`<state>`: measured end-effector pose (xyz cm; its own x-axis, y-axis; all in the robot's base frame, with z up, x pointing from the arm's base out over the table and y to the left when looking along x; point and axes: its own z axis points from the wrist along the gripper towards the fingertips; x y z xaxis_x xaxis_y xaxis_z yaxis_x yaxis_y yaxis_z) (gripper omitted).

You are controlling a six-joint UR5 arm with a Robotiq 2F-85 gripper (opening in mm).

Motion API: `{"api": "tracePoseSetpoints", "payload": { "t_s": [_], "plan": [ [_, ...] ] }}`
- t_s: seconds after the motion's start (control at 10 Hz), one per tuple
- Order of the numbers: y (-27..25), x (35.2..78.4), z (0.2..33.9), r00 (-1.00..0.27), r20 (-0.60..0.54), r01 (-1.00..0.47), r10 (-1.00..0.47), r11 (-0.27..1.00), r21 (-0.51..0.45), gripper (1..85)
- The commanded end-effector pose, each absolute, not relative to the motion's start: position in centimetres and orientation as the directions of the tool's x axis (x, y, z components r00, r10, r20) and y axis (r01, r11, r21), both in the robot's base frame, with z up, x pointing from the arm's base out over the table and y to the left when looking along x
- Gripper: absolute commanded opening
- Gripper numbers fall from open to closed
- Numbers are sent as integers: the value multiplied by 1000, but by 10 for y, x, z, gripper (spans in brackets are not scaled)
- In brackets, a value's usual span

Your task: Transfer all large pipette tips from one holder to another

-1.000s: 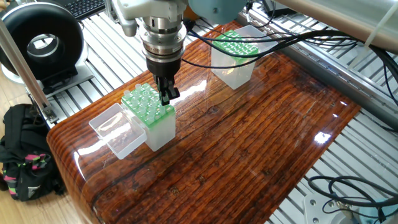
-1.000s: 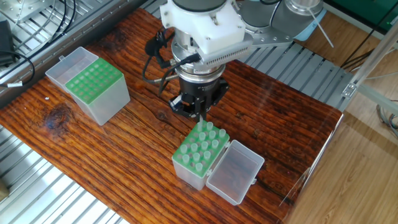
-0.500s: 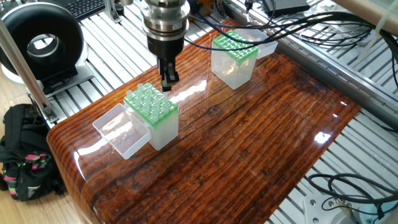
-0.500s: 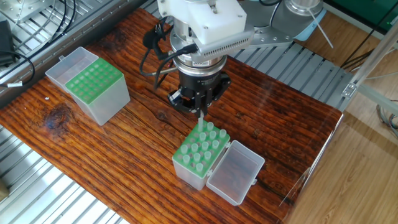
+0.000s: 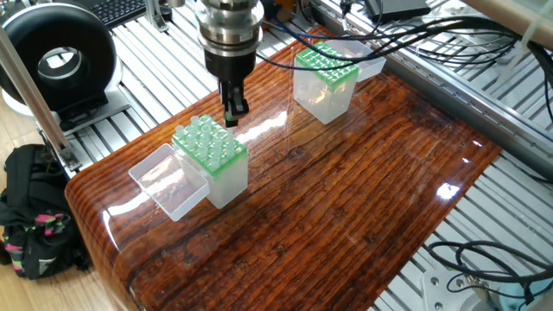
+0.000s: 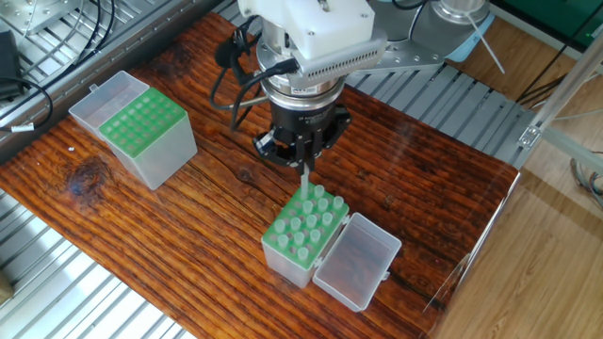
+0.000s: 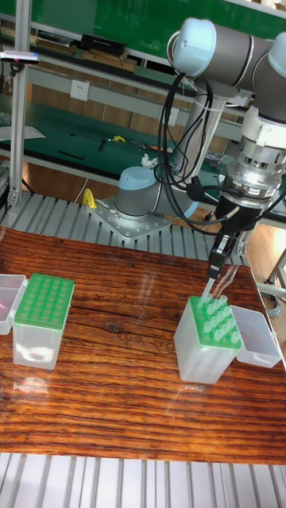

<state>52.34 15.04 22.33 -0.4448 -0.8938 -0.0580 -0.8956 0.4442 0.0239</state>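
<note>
— What has changed at the bench?

— Since a second ago the gripper point(image 6: 303, 158) has risen off the near holder point(image 6: 300, 235), its fingers pinched on one pipette tip point(image 6: 305, 174) drawn partly out of the rack. In the last half second, barely any movement.

— And the other large pipette tips point(image 7: 215, 314)?

— Standing in that holder's green rack, lid point(image 6: 356, 259) open beside it. The far holder point(image 6: 143, 126) sits well apart on the wooden table point(image 6: 217, 207).

— Any legible writing?

— None readable.
</note>
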Motion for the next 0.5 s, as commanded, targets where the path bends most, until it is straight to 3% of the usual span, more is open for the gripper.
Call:
{"api": "tracePoseSetpoints", "payload": {
  "t_s": [0.0, 0.4],
  "plan": [
    [154, 524, 229, -450, -65, -893, -891, 449, 28, 10],
    [152, 533, 226, -451, -72, -892, -890, 453, -5, 10]
  ]
}}
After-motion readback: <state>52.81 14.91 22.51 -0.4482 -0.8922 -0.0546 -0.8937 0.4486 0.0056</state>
